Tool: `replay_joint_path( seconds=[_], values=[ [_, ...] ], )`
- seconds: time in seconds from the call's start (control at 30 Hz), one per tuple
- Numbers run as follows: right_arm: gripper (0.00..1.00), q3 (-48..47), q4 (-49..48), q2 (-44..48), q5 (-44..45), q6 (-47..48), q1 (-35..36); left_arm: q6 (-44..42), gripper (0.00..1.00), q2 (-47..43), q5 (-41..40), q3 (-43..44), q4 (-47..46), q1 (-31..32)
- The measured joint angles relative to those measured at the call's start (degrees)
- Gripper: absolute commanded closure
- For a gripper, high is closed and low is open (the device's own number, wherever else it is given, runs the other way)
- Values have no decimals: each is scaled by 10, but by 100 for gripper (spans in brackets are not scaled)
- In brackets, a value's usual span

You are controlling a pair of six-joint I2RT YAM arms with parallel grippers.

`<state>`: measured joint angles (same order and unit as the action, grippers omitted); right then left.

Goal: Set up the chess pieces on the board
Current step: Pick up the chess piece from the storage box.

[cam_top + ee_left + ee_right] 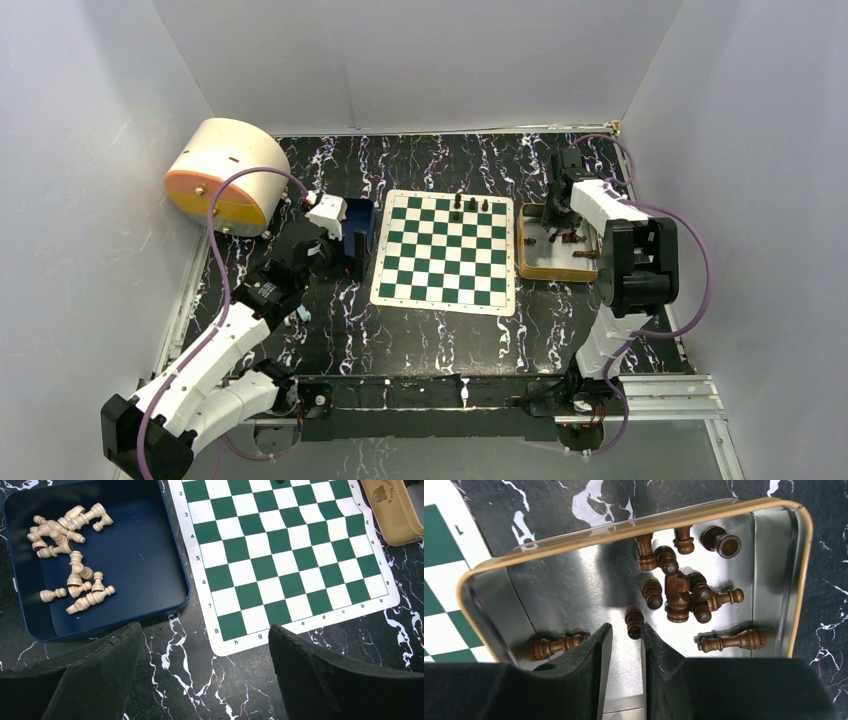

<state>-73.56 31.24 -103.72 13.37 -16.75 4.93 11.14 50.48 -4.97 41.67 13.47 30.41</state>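
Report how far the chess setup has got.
Done: three dark pieces stand on the board's far row. In hand: the right claw is down in the gold tin, tips at a fallen piece; a grip is unclear. To do: the other dark pieces in the tin, and the pale pieces in the blue tray under the open left claw.

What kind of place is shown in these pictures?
Most likely a robot test booth in a lab: two robot arms bolted to a black marbled table, plain white walls closing it in, and a chess board laid out.
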Motion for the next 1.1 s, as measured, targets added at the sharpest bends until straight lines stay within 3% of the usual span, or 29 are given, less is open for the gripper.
replay_joint_path(
  seconds=[0.23, 0.73, 1.1],
  values=[
    [64, 3, 0, -17, 6, -4, -1, 0, 6, 1, 0, 0, 0, 0],
    [77, 22, -2, -18, 4, -11, -3, 0, 6, 5, 0, 0, 0, 0],
    [79, 12, 12, -18, 4, -13, -3, 0, 6, 7, 0, 0, 0, 0]
  ],
)
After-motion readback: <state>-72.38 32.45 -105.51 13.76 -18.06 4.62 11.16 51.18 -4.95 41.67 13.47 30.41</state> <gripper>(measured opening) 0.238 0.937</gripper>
